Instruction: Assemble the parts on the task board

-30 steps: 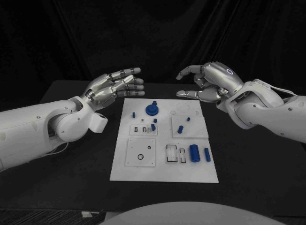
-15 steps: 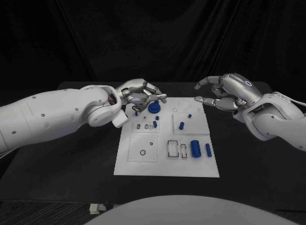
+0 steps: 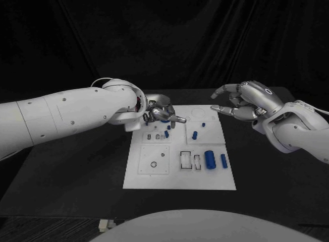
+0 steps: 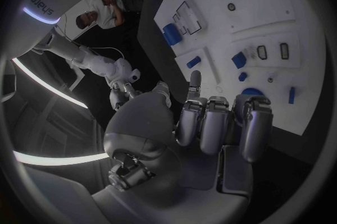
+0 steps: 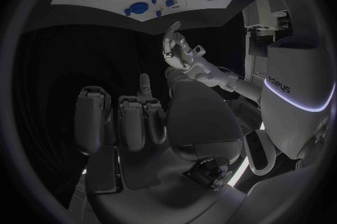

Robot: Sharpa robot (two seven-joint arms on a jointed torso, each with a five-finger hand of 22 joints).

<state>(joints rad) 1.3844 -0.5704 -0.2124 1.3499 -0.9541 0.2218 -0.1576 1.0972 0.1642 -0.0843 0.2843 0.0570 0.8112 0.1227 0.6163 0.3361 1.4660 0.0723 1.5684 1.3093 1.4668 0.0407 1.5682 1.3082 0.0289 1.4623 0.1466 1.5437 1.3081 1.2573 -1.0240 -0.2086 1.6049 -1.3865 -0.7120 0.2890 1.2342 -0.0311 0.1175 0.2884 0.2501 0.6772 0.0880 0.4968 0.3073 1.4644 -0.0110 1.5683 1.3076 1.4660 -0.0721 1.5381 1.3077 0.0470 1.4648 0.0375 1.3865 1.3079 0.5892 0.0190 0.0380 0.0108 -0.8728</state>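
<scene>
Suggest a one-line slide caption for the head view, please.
Left hand reaches over the far end of the white task board by a round blue part; right hand hovers beyond its far-right corner.

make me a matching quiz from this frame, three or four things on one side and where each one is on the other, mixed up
Things:
1. left hand
2. right hand
3. big blue cylinder
4. small black ring

Places:
A. lying in the board's near right part
B. over the board's far left corner
C. on the near left square panel
D. raised off the board's far right corner

Pairs: 1-B, 2-D, 3-A, 4-C
</scene>
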